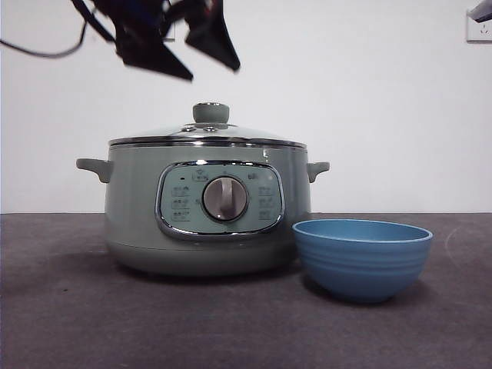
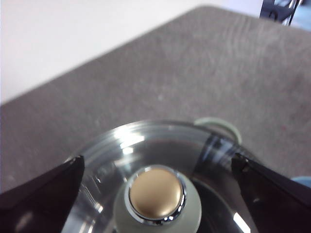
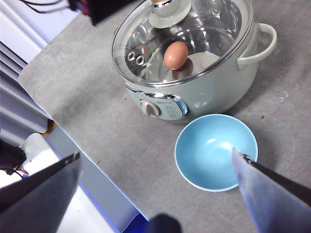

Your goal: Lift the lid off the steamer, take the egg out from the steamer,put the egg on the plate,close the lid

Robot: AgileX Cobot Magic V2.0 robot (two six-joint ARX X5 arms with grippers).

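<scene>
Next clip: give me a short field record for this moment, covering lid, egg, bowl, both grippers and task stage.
lid: the lid sits closed on the steamer, knob up
egg: brown egg inside the steamer, seen through the glass
bowl: blue bowl empty, on the table beside the steamer's dial side
left gripper: left gripper open, above the lid, fingers on either side of the knob, not touching it
right gripper: right gripper open, high above the bowl, holding nothing
task stage: lid not yet lifted
</scene>
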